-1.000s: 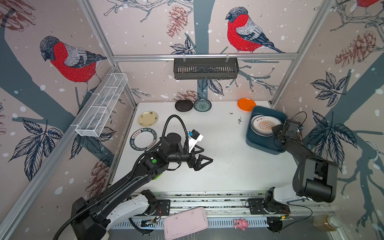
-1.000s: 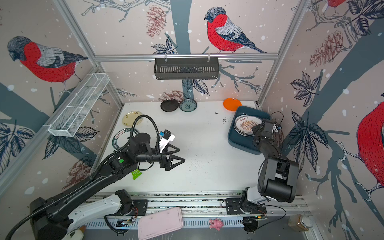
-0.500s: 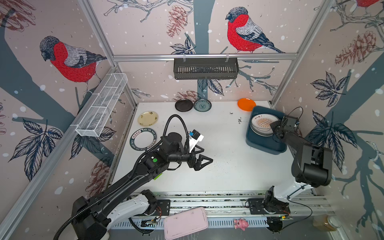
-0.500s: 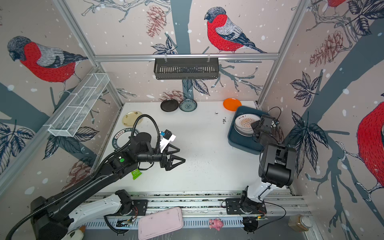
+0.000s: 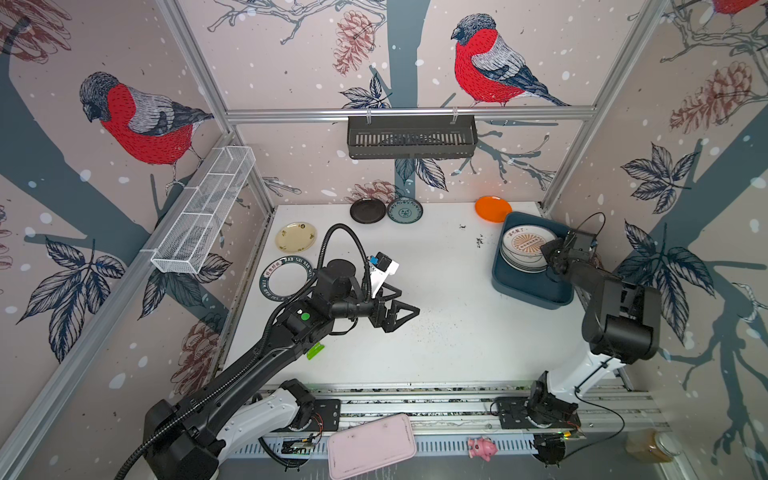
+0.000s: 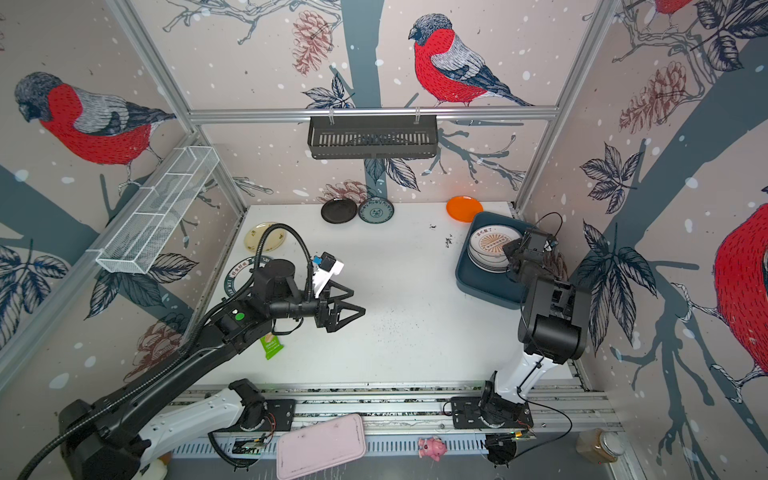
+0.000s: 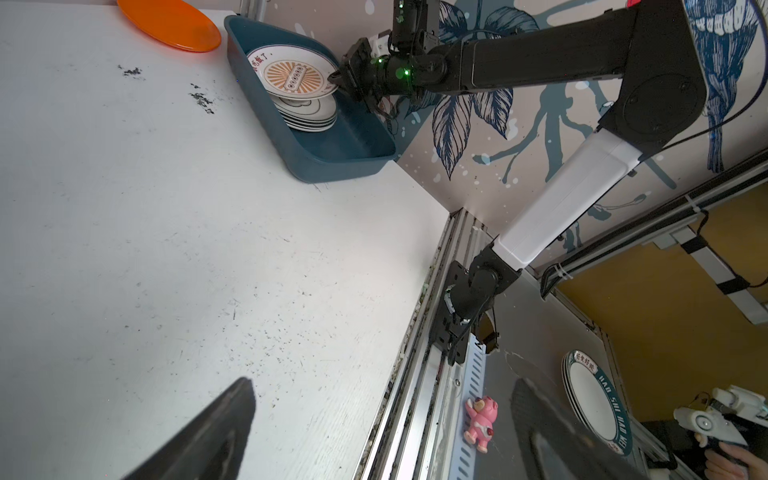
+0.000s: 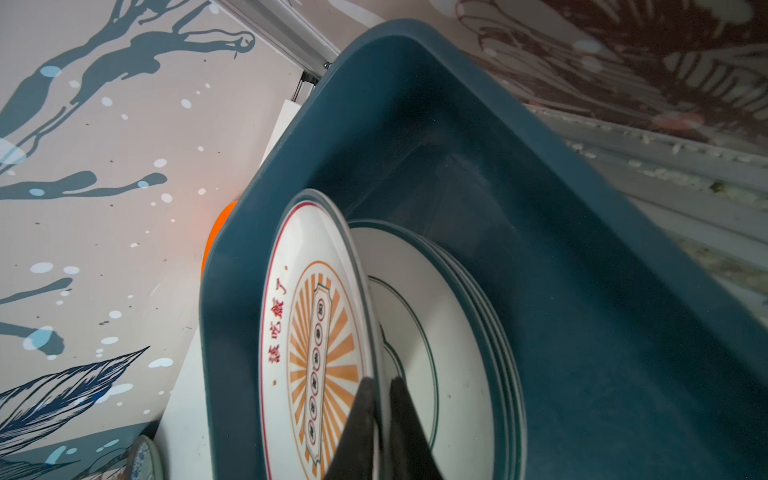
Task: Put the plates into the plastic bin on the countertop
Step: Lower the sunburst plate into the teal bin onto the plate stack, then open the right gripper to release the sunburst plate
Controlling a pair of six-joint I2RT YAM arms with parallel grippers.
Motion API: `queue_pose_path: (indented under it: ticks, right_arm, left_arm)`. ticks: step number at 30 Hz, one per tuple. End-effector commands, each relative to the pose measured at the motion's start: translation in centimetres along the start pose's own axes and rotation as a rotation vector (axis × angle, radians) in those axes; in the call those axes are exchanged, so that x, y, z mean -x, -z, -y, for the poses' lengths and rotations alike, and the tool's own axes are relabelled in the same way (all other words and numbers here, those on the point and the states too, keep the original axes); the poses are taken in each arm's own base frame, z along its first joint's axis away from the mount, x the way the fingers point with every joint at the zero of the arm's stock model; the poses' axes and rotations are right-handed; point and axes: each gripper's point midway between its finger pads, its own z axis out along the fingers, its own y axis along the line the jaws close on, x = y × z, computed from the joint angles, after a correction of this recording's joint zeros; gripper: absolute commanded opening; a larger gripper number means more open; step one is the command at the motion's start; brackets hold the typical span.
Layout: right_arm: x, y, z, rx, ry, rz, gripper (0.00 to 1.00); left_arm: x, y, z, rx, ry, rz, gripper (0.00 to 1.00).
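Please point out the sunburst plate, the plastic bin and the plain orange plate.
sunburst plate (image 5: 527, 243): in a top view, on the middle of its orange pattern.
plastic bin (image 5: 536, 289): in a top view, on its bare floor beside the stack.
plain orange plate (image 5: 493, 208): in a top view, on its middle.

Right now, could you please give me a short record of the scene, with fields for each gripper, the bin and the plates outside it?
left gripper: open, empty, above the middle of the countertop
right gripper: shut on the rim of the sunburst plate, inside the plastic bin
sunburst plate: tilted over the stack of white plates in the bin
plates on countertop: five: cream plate, dark-ringed plate, black plate, teal-patterned plate, orange plate
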Motion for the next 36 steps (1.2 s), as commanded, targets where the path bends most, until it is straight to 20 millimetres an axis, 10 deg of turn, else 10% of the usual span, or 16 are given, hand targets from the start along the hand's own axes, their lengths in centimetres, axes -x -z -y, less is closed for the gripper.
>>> queue_pose_path:
  ticks: [1, 19, 28, 36]
  right_arm:
    - [-0.4, -0.3, 0.2, -0.014, 0.042, -0.026, 0.28]
    - [-0.2, 0.8, 0.8, -0.155, 0.136, -0.027, 0.93]
    - [-0.9, 5.0, -5.9, -0.050, 0.256, 0.009, 1.00]
    - [-8.8, 12.8, -15.8, 0.238, 0.385, 0.043, 1.00]
  left_arm:
    - [0.5, 0.2, 0.8, -0.040, -0.021, 0.021, 0.96]
    - [0.7, 0.6, -3.2, 0.187, 0.028, 0.020, 0.96]
    - [2.8, 5.7, -8.9, 0.577, 0.043, 0.176, 0.96]
    - [4.0, 13.7, -15.3, 0.923, 0.189, 0.393, 0.96]
